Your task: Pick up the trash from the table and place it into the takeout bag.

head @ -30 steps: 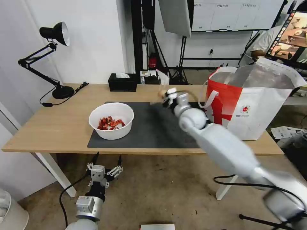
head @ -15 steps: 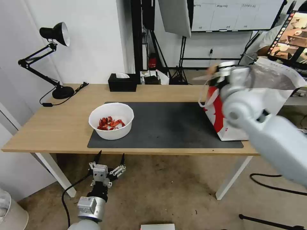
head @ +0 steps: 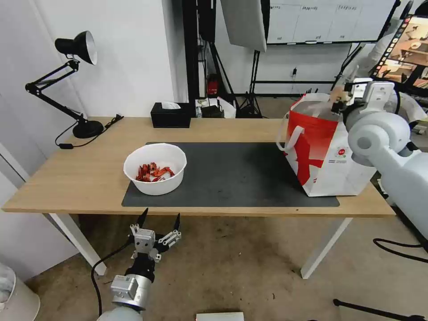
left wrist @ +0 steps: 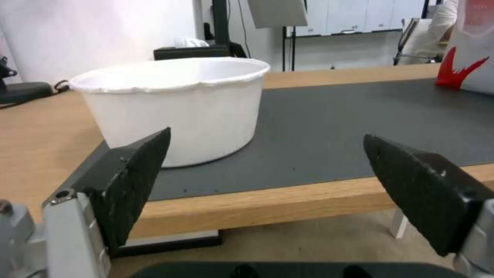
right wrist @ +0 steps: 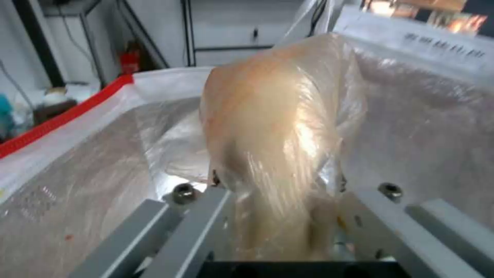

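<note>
1. White round bowl [head: 155, 168] of red shell scraps [head: 154, 172] sits on the table's [head: 80, 178] dark grey mat [head: 232, 174]
2. Right gripper [head: 341, 96] pinches a small clear bag with tan contents [right wrist: 278, 154] above the open white-and-red takeout bag [head: 330, 151]
3. Left gripper [head: 159, 221] hangs wide open, empty, in front of the table edge

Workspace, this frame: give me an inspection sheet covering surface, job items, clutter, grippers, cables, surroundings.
Surface: light-wood table with dark grey mat.
Job's things: white bowl of red shell scraps on the mat's left end; takeout bag upright at the table's right end, mouth open; small clear bag with tan contents over the bag's foil-lined mouth.
Clutter: black tissue box and desk lamp at the back edge.
Grippers: right gripper above the bag mouth, jaws shut on the small clear bag; left gripper in front of the table edge, jaws open.
Cables: lamp cord on the table; black cables hanging from the arms.
Surroundings: light stands and whiteboard behind.
</note>
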You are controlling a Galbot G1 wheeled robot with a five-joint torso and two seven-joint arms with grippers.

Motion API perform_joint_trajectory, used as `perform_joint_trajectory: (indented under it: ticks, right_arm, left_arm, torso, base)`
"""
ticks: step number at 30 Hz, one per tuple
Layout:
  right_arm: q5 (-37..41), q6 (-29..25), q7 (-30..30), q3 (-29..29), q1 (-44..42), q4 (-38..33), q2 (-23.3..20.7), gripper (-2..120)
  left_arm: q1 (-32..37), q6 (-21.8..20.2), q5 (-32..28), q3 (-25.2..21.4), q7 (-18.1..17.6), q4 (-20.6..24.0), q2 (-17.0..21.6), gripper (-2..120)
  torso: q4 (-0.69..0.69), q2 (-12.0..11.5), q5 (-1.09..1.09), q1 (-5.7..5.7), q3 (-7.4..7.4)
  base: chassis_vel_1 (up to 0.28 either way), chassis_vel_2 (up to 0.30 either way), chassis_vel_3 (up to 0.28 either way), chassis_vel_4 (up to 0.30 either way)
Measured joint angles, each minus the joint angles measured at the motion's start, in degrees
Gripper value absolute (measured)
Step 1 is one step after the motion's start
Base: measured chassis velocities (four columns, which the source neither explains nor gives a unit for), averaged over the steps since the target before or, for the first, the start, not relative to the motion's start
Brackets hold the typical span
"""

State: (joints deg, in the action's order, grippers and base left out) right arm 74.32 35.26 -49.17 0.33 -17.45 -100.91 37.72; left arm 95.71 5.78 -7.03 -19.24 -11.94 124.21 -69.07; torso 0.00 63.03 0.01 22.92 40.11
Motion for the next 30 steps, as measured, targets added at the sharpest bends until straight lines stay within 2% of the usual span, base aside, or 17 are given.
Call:
perform_joint_trajectory:
  ticks: [2, 3, 5, 9, 10, 13, 14, 16, 17, 19, 20, 22, 27, 30]
  right_arm:
    - [3.56, 2.15, -0.81, 0.09, 1.08, -0.01, -0.47, 24]
    - [3.56, 2.15, -0.81, 0.09, 1.08, -0.01, -0.47, 24]
    - [5.42, 3.68, -1.14, 0.05, 2.17, -0.07, -0.93, 34]
    - [5.75, 4.21, -1.40, -0.19, 2.79, 0.04, -1.28, 49]
    - [5.75, 4.21, -1.40, -0.19, 2.79, 0.04, -1.28, 49]
    - [5.69, 4.24, -1.55, -0.31, 2.94, 0.07, -1.61, 65]
    - [5.69, 4.24, -1.55, -0.31, 2.94, 0.07, -1.61, 65]
    - [5.68, 4.24, -1.55, -0.45, 2.98, -0.26, -1.83, 76]
    - [5.68, 4.24, -1.55, -0.45, 2.98, -0.26, -1.83, 76]
    - [5.67, 4.23, -1.56, -0.54, 2.99, -0.49, -1.95, 86]
    - [5.67, 4.23, -1.56, -0.54, 2.99, -0.49, -1.95, 86]
    - [5.61, 4.21, -1.55, -0.55, 2.83, -0.65, -2.10, 96]
    - [5.55, 4.07, -1.50, -0.36, 1.78, -1.46, -2.41, 100]
    - [5.44, 2.48, -0.58, 0.04, -0.03, -2.81, -2.61, 100]
  left_arm:
    - [0.03, 0.00, 0.16, 0.17, 0.10, 0.08, -0.05, 100]
    - [0.03, 0.00, 0.16, 0.17, 0.10, 0.08, -0.05, 100]
    - [0.04, 0.00, 0.31, 0.25, 0.24, 0.10, -0.09, 100]
    - [0.08, -0.03, 0.39, 0.27, 0.30, 0.13, -0.09, 100]
    - [0.08, -0.03, 0.39, 0.27, 0.30, 0.13, -0.09, 100]
    - [0.18, -0.07, 0.41, 0.27, 0.31, 0.26, -0.05, 100]
    - [0.18, -0.07, 0.41, 0.27, 0.31, 0.26, -0.05, 100]
    - [0.20, -0.10, 0.42, 0.27, 0.32, 0.29, -0.01, 100]
    - [0.20, -0.10, 0.42, 0.27, 0.32, 0.29, -0.01, 100]
    - [0.27, -0.13, 0.47, 0.32, 0.35, 0.32, -0.01, 100]
    - [0.27, -0.13, 0.47, 0.32, 0.35, 0.32, -0.01, 100]
    - [0.32, -0.15, 0.48, 0.35, 0.36, 0.48, -0.03, 100]
    - [0.33, -0.26, 0.48, 0.35, 0.50, 0.84, -0.04, 100]
    - [0.73, -1.06, 0.11, -0.04, 3.10, 1.74, 0.22, 100]
  torso:
    - [0.00, 0.00, -0.02, 0.00, 0.00]
    - [0.00, 0.00, -0.02, 0.00, 0.00]
    - [0.00, 0.00, -0.02, 0.00, 0.00]
    - [0.00, 0.00, -0.02, 0.00, 0.00]
    - [0.00, 0.00, -0.02, 0.00, 0.00]
    - [0.00, 0.00, -0.01, 0.00, 0.00]
    - [0.00, 0.00, -0.01, 0.00, 0.00]
    - [0.00, 0.00, -0.01, 0.00, 0.00]
    - [0.00, 0.00, -0.01, 0.00, 0.00]
    - [0.00, 0.00, -0.01, 0.00, 0.00]
    - [0.00, 0.00, -0.01, 0.00, 0.00]
    - [0.00, 0.00, -0.02, 0.00, 0.00]
    - [0.00, 0.00, -0.01, 0.00, 0.00]
    - [0.00, 0.00, -0.01, 0.00, 0.00]
  base:
    - [0.000, 0.000, 0.000, 0.000]
    - [0.000, 0.000, 0.000, 0.000]
    - [0.000, 0.000, 0.000, 0.000]
    - [0.000, 0.000, 0.000, 0.000]
    - [0.000, 0.000, 0.000, 0.000]
    - [0.000, 0.000, 0.000, 0.000]
    - [0.000, 0.000, 0.000, 0.000]
    - [0.000, 0.000, 0.000, 0.000]
    - [0.000, 0.000, 0.000, 0.000]
    - [0.000, 0.000, 0.000, 0.000]
    - [0.000, 0.000, 0.000, 0.000]
    - [0.000, 0.000, 0.000, 0.000]
    - [0.000, 0.000, 0.000, 0.000]
    - [0.000, 0.000, 0.000, 0.000]
